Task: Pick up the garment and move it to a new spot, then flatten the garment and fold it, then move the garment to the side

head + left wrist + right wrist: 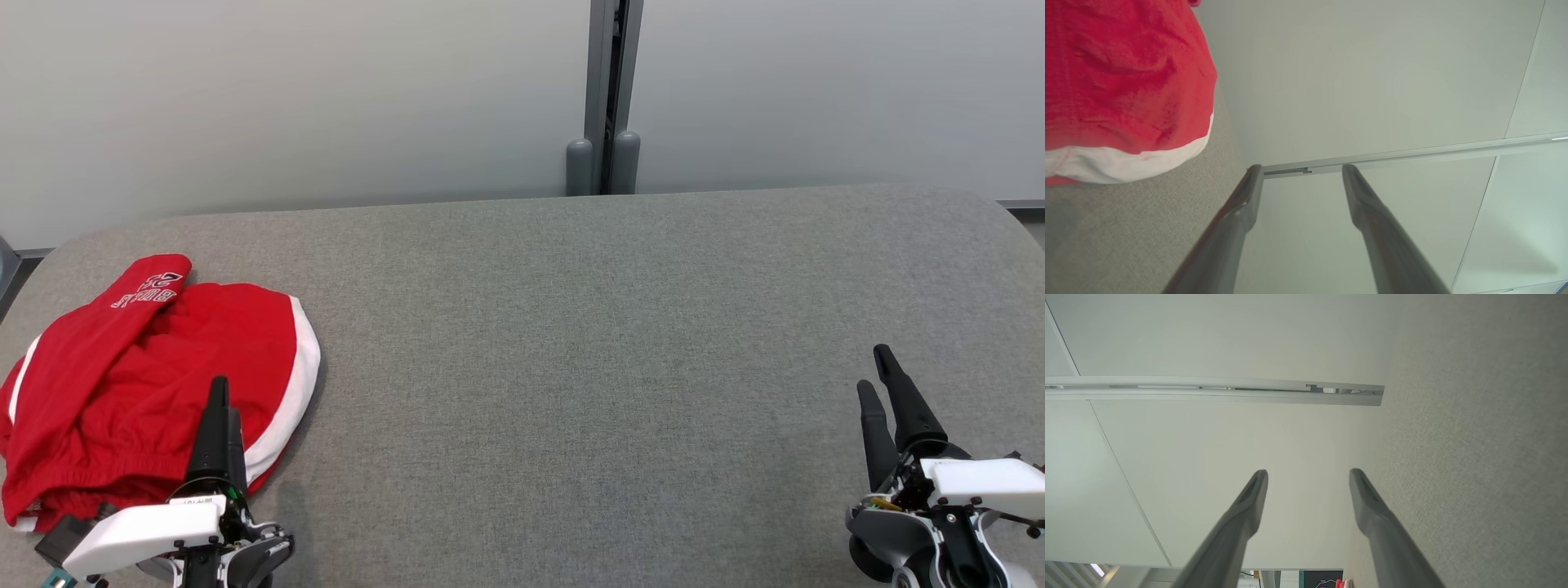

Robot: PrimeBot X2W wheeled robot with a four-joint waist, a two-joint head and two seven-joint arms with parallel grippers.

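Note:
The garment (139, 376) is a pair of red shorts with white side trim and a printed logo, lying bunched at the left end of the grey table (571, 327). My left gripper (222, 396) hovers over its near right part, open and holding nothing. In the left wrist view the garment (1122, 81) lies at the upper left, away from the left gripper (1300, 169), whose two fingers stand apart. At the table's near right my right gripper (873, 371) is open and empty. The right wrist view shows the right gripper (1308, 473) with spread fingers beside bare table cloth.
A pale wall with a grey vertical post (604, 98) runs behind the table's far edge. The table's corners are rounded. Grey felt (571, 367) stretches between the garment and the right gripper.

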